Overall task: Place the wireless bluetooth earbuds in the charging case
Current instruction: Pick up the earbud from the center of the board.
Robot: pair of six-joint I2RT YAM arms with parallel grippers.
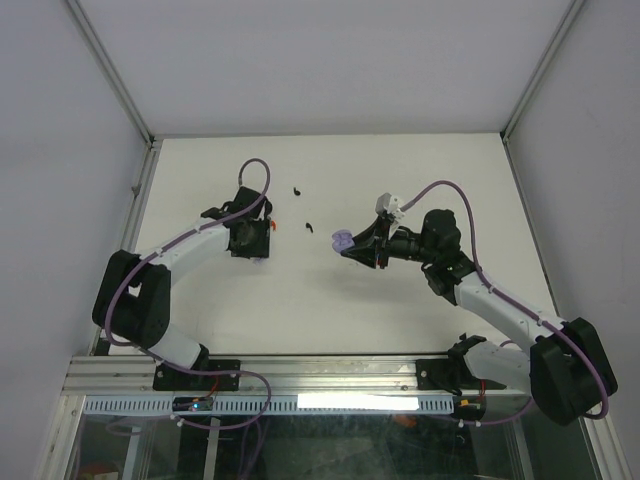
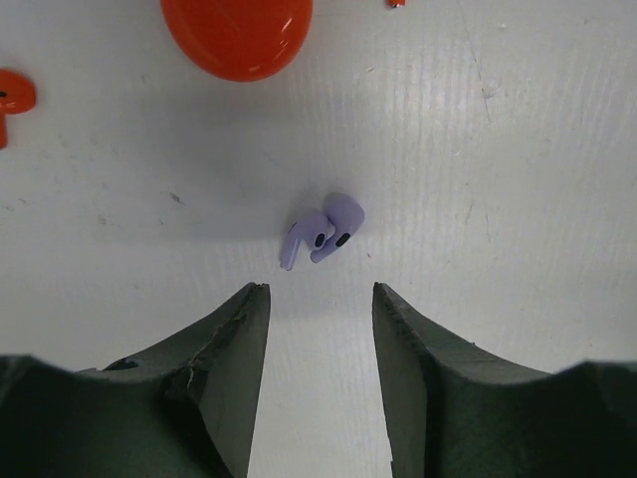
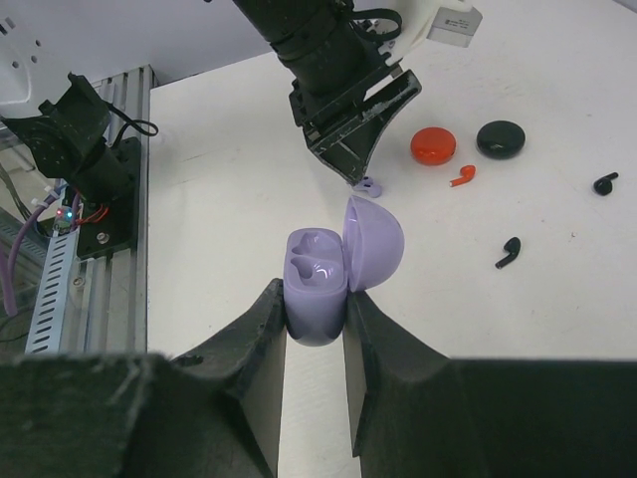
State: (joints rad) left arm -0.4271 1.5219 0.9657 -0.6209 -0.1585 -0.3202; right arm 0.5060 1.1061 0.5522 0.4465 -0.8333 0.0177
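Note:
My right gripper (image 3: 316,304) is shut on a pale purple charging case (image 3: 318,282) with its lid (image 3: 375,242) open and both sockets empty; the case also shows in the top view (image 1: 340,241). Two pale purple earbuds (image 2: 321,232) lie together on the table just beyond my left gripper (image 2: 318,297), which is open, empty and pointing down over them. In the right wrist view the purple earbuds (image 3: 369,185) show under the left gripper (image 3: 350,169). In the top view the left gripper (image 1: 250,240) partly hides them.
A closed red case (image 2: 237,35) and a red earbud (image 2: 12,98) lie beyond the purple buds. In the right wrist view a red case (image 3: 433,145), a black case (image 3: 500,138), a red earbud (image 3: 461,177) and two black earbuds (image 3: 509,252) (image 3: 604,183) lie on the table.

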